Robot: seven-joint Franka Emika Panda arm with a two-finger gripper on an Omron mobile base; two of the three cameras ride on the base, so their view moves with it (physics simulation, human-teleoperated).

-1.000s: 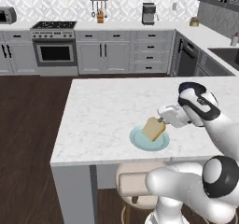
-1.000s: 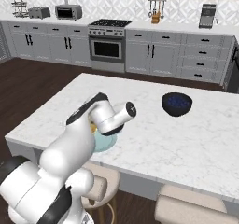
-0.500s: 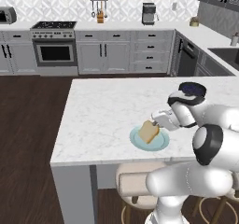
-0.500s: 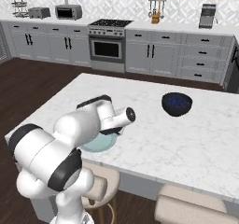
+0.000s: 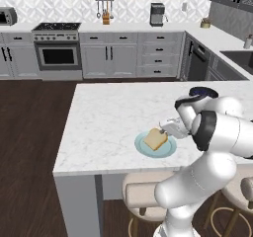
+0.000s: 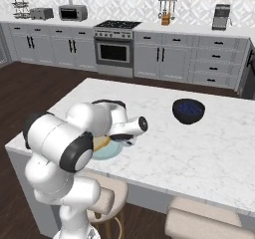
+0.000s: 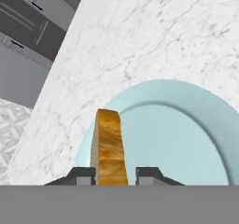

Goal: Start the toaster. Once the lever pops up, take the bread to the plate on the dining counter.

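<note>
Even bright rendered light — soft shadows, no glare — coarse, slightly blurry.

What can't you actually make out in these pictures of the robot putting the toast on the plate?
- Claw grip: in the hand view its tips flank the bread, but the bottom edge cuts them off, so contact is unclear.
- Plate: in the right base view the arm covers part of it.
- Whether the bread's lower edge touches the plate: hidden in the left base view behind the slice.
- Toaster: too small for levers to show.
</note>
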